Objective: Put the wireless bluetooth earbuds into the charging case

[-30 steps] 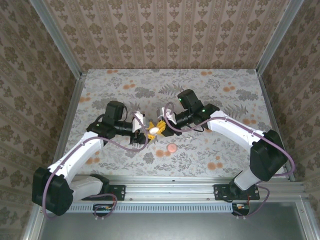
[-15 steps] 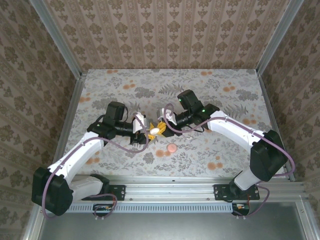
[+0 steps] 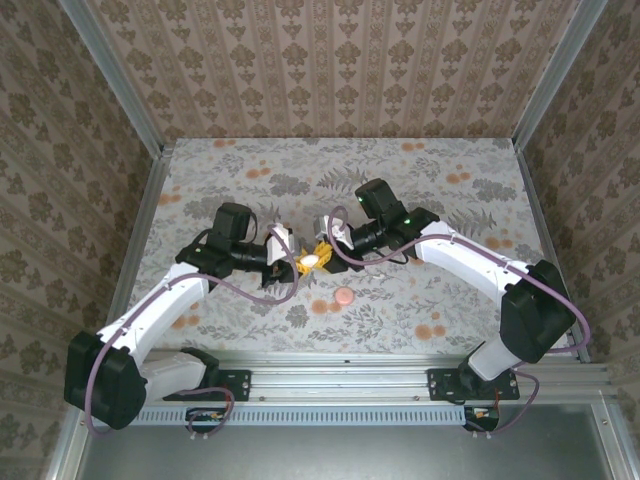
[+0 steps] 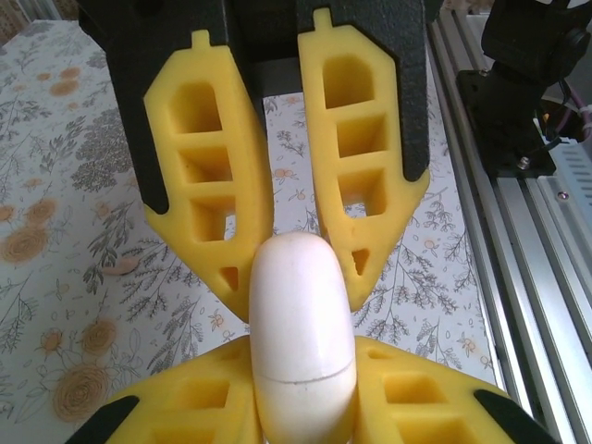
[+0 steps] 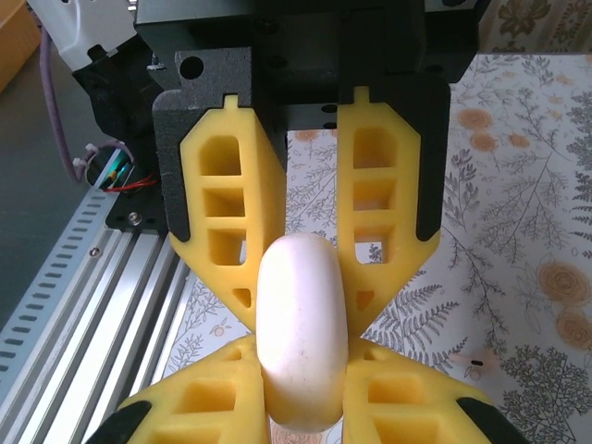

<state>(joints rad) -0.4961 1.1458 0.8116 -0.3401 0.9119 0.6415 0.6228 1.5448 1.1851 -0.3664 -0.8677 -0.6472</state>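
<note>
A small pink puck lies on the bench [image 3: 450, 300] near both arms. It looks light, stiff and smooth, so pinch it across the rim. The left end effector [image 3: 300, 263] and right end effector [image 3: 323, 250] together clamp one white seamed capsule [image 4: 302, 342].

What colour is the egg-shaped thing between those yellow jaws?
The egg-shaped thing is creamy white, thinly seamed; best in the left wrist view.

This is a robotics lab test cell. A left arm [image 3: 160, 300] and a right arm [image 3: 470, 258] are bolted to a slotted aluminium rail [image 3: 340, 364]. Aluminium posts [image 3: 112, 75] frame damask-wallpapered walls [image 3: 330, 60] around a floral-print tabletop [image 3: 430, 175].
</note>
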